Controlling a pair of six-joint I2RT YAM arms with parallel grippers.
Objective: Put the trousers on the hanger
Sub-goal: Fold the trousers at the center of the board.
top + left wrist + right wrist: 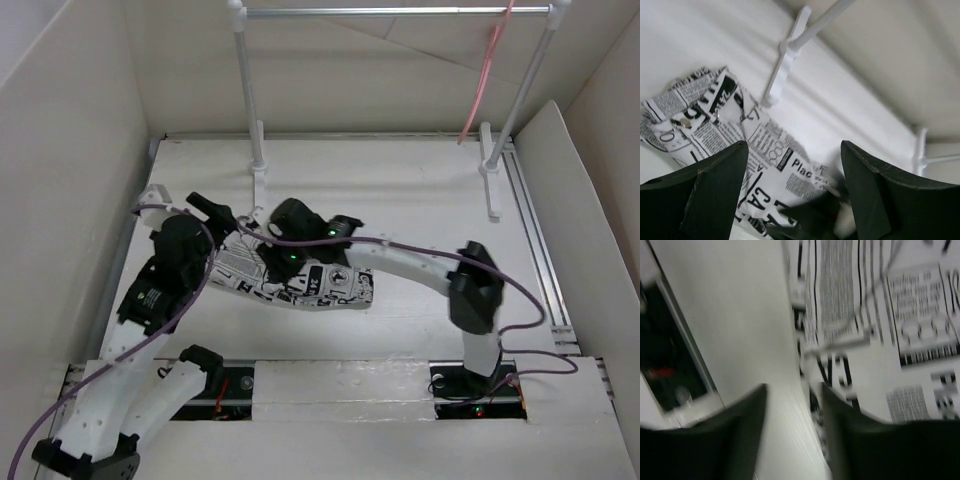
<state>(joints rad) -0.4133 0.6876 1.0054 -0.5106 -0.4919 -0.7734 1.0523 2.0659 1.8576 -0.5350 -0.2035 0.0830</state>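
The trousers (320, 285), white with black newspaper print, lie crumpled on the table left of centre. The pale pink hanger (487, 70) hangs from the rack's bar at the back right, far from both grippers. My left gripper (225, 218) is open well above the trousers' left end; in the left wrist view (794, 150) the cloth (715, 115) lies below and between its fingers. My right gripper (278, 258) is closing and low over the trousers; in the blurred right wrist view (792, 390) bare table shows between its fingers and the cloth's edge (900, 315) lies by the right finger.
A rack with white posts (250, 100) and a silver bar (400, 12) stands at the back; one post foot (782, 70) is just beyond the trousers. Cardboard walls (70, 150) enclose the table. A metal rail (535, 230) runs along the right side.
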